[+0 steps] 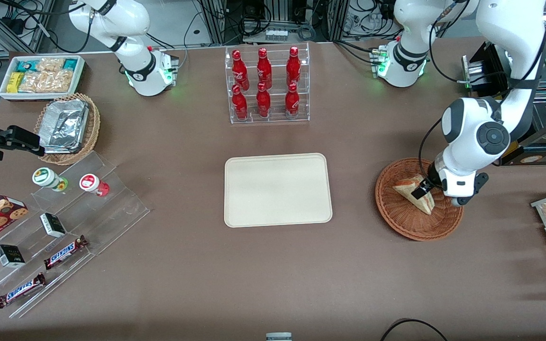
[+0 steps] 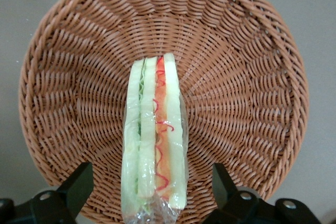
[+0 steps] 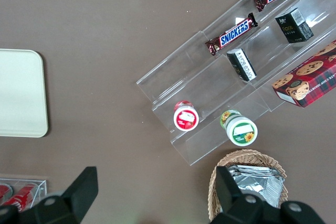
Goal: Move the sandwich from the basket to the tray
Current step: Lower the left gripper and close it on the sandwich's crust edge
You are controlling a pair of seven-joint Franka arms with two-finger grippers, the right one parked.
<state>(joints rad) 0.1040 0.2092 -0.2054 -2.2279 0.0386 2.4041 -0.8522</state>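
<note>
One triangular, plastic-wrapped sandwich (image 2: pixel 154 140) stands on edge in one round woven wicker basket (image 2: pixel 252 93), between the wide-open gripper (image 2: pixel 152 187) fingers, ungrasped; one smooth rectangular tray (image 1: pixel 277 189) sits mid-frame.

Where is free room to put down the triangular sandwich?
The flat cream-beige tray is bare, bordered by the bottle rack and the reddish-brown wicker basket. The gripper straddles the triangular sandwich in that basket, fingers open. The acrylic snack shelves are crowded.
</note>
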